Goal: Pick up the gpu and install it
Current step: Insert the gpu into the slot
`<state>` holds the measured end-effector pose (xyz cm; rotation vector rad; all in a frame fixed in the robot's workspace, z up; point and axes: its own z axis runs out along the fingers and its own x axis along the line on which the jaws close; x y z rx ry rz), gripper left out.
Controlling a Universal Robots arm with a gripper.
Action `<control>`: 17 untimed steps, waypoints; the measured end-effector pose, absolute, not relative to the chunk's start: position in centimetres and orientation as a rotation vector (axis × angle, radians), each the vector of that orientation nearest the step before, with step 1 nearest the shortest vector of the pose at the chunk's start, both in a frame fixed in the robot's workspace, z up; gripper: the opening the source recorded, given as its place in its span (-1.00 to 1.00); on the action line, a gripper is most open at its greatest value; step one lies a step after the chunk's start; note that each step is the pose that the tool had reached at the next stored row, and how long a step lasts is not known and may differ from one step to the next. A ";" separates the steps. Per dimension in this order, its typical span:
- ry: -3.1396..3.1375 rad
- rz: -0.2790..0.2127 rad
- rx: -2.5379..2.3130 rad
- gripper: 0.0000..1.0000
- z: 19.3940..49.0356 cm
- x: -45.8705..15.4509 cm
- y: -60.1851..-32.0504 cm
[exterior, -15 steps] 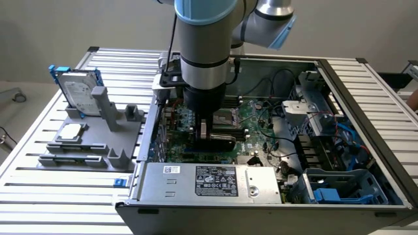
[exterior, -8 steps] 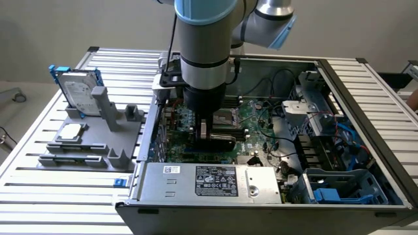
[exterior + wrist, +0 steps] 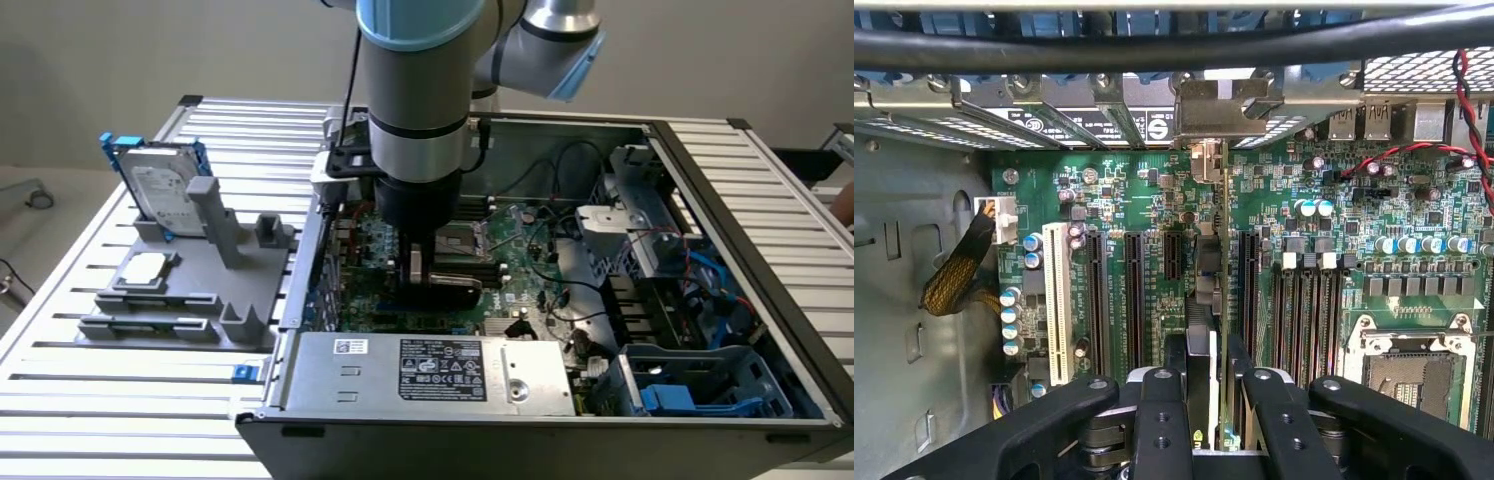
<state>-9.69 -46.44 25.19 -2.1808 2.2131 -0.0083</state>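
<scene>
While the fingers [image 3: 1216,405] clasp the gpu [image 3: 1222,260], it stands edgewise over the motherboard [image 3: 1334,230].

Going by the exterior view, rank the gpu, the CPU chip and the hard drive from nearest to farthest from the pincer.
1. The gpu: held edge-on in the pincer, over the motherboard inside the case.
2. The CPU chip: on the grey stand outside the case, toward the exterior view's left.
3. The hard drive: upright in its blue frame at the stand's back, slightly farther off.
</scene>
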 end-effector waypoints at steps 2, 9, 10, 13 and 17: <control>2.213 -0.008 -2.181 -0.47 25.2 -9.7 -46.4; 2.213 -0.008 -2.181 -0.47 25.2 -9.7 -46.4; 2.213 -0.008 -2.181 -0.47 25.2 -9.7 -46.4; 2.213 -0.008 -2.181 -0.47 25.2 -9.7 -46.4; 2.213 -0.008 -2.181 -0.47 25.2 -9.7 -46.4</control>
